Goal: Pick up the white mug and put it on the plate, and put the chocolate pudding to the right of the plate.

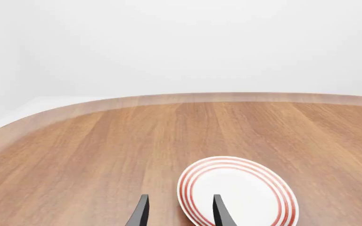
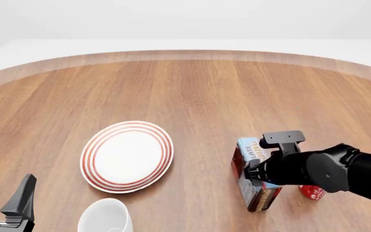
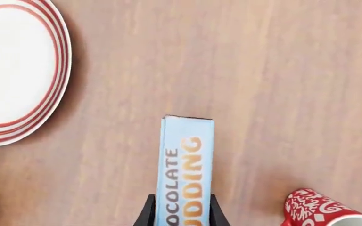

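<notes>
Front view gives us the wooden bench (image 2: 192, 92), with the plate (image 2: 127, 155) as our landmark. We see the right end effector (image 2: 258, 175) clamped on the chocolate pudding (image 2: 255, 181), which stands well right of the plate. A red mug (image 2: 312, 192) sits farther right, beyond the carton. The white mug (image 2: 105, 216) lies just nearside of the plate. The left end effector (image 2: 5, 193), left of that mug, is spread apart, gripping nothing.
</notes>
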